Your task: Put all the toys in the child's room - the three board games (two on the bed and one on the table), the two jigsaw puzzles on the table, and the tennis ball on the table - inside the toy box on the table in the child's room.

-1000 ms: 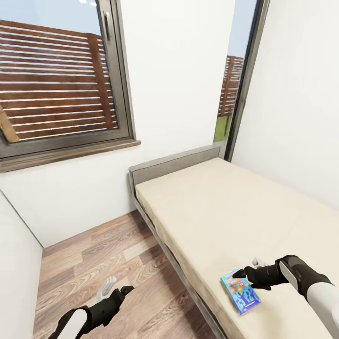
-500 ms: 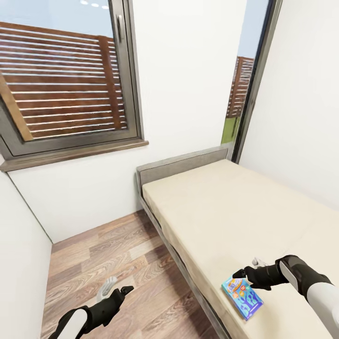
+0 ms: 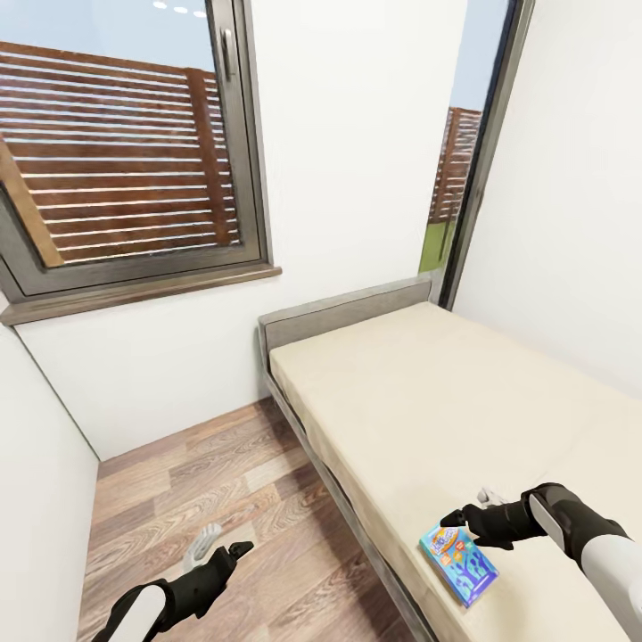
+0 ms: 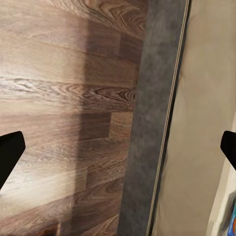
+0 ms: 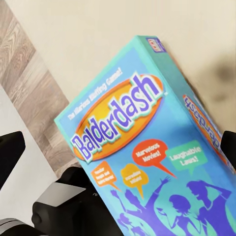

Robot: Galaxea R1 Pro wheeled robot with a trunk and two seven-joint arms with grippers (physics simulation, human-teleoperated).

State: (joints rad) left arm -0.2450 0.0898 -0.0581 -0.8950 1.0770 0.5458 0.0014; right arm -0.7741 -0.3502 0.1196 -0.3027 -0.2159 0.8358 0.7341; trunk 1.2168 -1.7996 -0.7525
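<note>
Since half a second ago nothing has shifted; against a second ago only the whole head picture slid — the camera turned. The blue board game, a "Balderdash" box, lies flat on the bed by its near edge, at about 5 o'clock in the head view. The right gripper hovers just above the box's far end, fingers spread, pinching nothing. The left gripper hangs over the wood floor at 7 o'clock — also spread wide.
</note>
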